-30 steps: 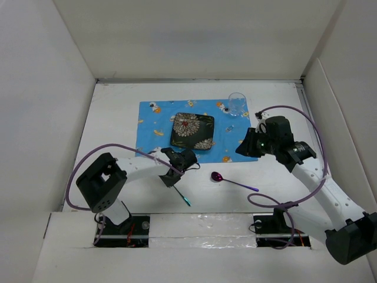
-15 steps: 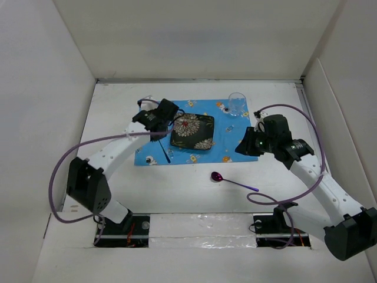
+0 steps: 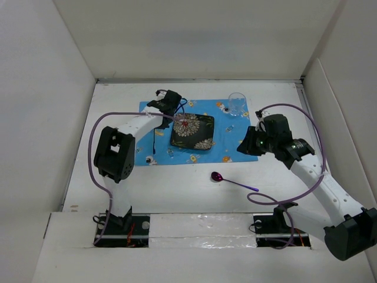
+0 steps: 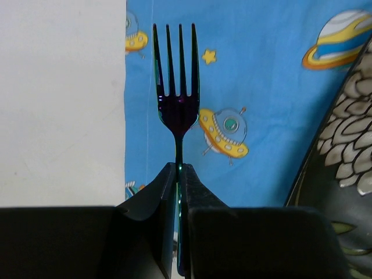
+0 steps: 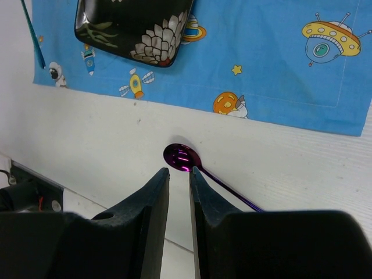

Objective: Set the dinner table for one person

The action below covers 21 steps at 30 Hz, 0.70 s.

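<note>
The dinner table (image 3: 177,191) is a white tabletop with a blue space-print placemat (image 3: 231,140) on it. A black floral plate (image 3: 192,131) lies on the mat, and a clear glass (image 3: 237,103) stands at its far right corner. My left gripper (image 3: 160,108) is shut on a dark fork (image 4: 176,93) at its neck. The tines point away over the mat's left strip (image 4: 261,87), beside the plate (image 4: 343,145). A purple spoon (image 3: 232,181) lies on the table in front of the mat. My right gripper (image 5: 179,171) hovers over the mat's front right corner, jaws a narrow gap apart and empty.
White walls (image 3: 65,118) border the tabletop on the left, far and right sides. The fork's teal handle (image 3: 154,142) trails back over the mat's left side and also shows in the right wrist view (image 5: 34,38). Purple cables loop off both arms.
My left arm has carried the fork from the table's front, left of the spoon, up to the far left part of the placemat. The right arm has barely moved.
</note>
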{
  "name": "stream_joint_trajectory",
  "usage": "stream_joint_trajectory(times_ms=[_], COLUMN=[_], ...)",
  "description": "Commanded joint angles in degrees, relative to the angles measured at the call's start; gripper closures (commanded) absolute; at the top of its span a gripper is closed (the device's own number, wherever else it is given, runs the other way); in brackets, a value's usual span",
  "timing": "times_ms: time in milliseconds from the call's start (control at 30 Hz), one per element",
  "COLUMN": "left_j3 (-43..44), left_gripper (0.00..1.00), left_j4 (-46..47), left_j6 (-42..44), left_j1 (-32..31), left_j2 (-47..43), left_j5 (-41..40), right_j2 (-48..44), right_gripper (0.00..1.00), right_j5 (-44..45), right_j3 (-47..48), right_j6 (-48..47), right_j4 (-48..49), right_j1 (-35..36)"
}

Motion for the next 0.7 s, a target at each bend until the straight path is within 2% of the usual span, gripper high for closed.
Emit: stream_joint_trajectory(times_ms=[0, 500, 600, 633, 667], left_j3=[3.49, 3.05, 2.96, 2.87, 2.87], left_gripper=[1.00, 1.00, 1.00, 1.00, 0.90], left_j4=[3.65, 8.23, 8.14, 7.88, 7.79], left_j6=[5.39, 5.57, 5.04, 4.95, 5.04], left_j1=[1.50, 3.17, 3.17, 3.17, 3.17], left_j2=[0.25, 7.46, 8.17, 8.34, 8.52], left_j5=[-0.23, 5.05, 3.74, 3.82, 3.73], right_j2=[-0.92, -0.49, -0.40, -0.57, -0.57], right_gripper=[0.74, 0.72, 0.63, 0.55, 0.52], right_j5=[1.43, 4.07, 4.60, 4.68, 4.69], right_j3=[0.18, -1.84, -1.84, -2.19, -2.37], right_j6=[0.54, 2.03, 1.86, 1.95, 1.86], right_j4=[-0.09, -0.97, -2.55, -3.16, -4.56], right_j1=[0.96, 2.01, 2.54, 2.54, 2.54])
